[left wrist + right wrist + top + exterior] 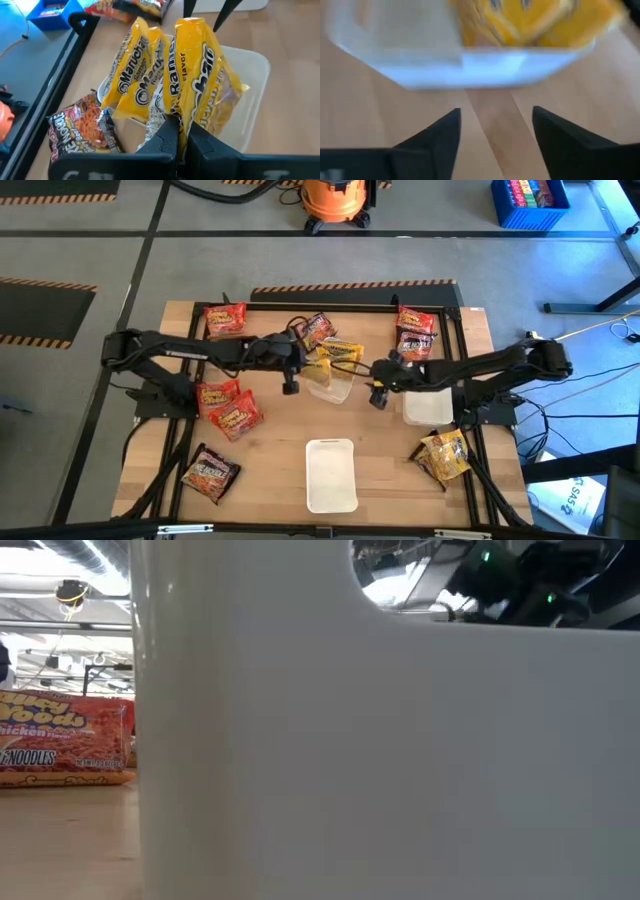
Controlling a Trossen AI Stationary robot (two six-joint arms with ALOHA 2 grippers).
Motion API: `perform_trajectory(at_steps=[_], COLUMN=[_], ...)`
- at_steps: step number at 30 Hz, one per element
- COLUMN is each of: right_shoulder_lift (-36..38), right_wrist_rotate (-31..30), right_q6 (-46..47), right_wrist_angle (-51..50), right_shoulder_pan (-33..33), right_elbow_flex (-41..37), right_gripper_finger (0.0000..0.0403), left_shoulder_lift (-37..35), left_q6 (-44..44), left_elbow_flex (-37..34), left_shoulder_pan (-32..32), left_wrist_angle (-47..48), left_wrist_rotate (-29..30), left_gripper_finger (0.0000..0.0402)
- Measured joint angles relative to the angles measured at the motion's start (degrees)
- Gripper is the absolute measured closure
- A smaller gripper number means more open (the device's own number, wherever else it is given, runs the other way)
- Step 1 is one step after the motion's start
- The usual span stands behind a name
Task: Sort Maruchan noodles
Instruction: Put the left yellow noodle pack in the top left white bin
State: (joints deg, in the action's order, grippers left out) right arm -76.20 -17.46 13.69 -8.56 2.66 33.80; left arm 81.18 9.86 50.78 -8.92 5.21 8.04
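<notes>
wooden table point(270, 450) scene; left gripper point(181, 145) pinches yellow noodle packet point(200, 80) upright over clear tray point(250, 75) for sorting. right gripper point(495, 127) fingers apart, holding nothing, tray rim just ahead.

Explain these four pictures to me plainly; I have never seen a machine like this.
Two dark robot arms work at a wooden table, sorting ramen packets into white trays. One picture looks straight down, one looks level from the tabletop with a white tray blocking it, and two come from the arms' wrists. The left pincer is shut on a yellow packet over the clear tray that holds other yellow packets. The right pincer is open, empty, beside that tray. Red packets and dark packets lie around.
</notes>
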Motion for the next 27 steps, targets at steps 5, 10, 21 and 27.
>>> perform_trajectory(at_steps=[5,10,21,27], right_shoulder_lift=[-4.44,-7.83,-8.38,-8.36], right_wrist_rotate=[1.97,2.54,2.3,2.63], right_q6=[-0.87,-3.47,-7.86,-9.72], right_wrist_angle=[6.28,10.83,17.78,20.5], right_shoulder_pan=[2.76,5.08,6.43,6.4], right_elbow_flex=[-0.41,-0.48,-0.48,-0.46], right_gripper_finger=[0.0254,0.0299,0.0322,0.0322], left_shoulder_lift=[2.55,2.96,2.96,2.45], left_q6=[1.29,0.93,-4.85,-5.22], left_elbow_flex=[0.0,-0.02,-0.02,-0.05], left_shoulder_pan=[-0.1,-0.11,2.45,3.05], left_wrist_angle=[-5.45,-4.78,-5.0,-5.08], left_wrist_rotate=[-0.4,-1.92,-6.06,-3.85], left_gripper_finger=[0.0401,0.0401,0.0401,0.0401])
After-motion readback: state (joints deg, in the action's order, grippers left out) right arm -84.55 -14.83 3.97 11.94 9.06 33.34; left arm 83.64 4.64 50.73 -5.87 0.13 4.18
